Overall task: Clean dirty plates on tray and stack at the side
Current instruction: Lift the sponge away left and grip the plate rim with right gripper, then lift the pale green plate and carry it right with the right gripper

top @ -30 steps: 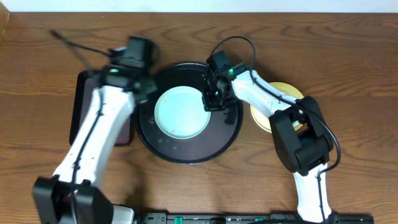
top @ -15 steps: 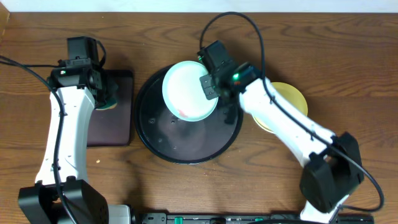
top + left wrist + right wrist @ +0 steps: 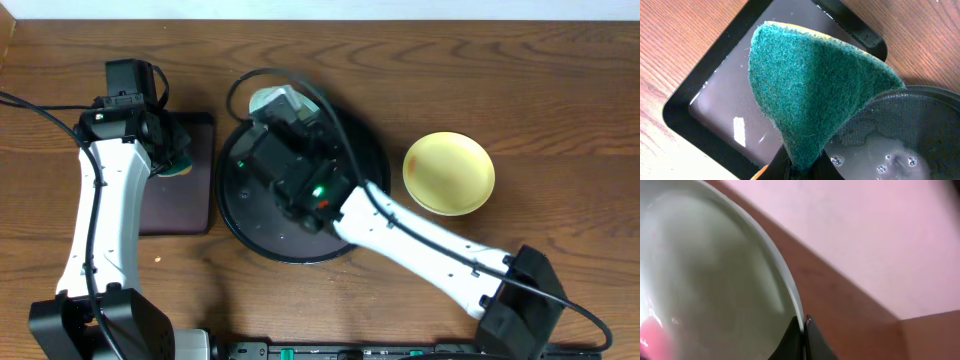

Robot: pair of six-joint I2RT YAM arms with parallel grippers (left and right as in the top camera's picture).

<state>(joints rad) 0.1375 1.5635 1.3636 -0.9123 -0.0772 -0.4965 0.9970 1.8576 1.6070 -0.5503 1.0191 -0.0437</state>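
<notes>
Left wrist: left claw (image 3: 801, 167) clenched on sponge (image 3: 815, 95) over rectangular tray (image 3: 685, 120) | right claw (image 3: 803, 330) grips mint plate (image 3: 705, 280)

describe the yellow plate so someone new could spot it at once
Find the round black tray mid-table; just right of it, on bare wood, lies the yellow plate. It is the only yellow dish and lies free, while the mint plate is gripped by the right tool over the tray's far edge.
</notes>
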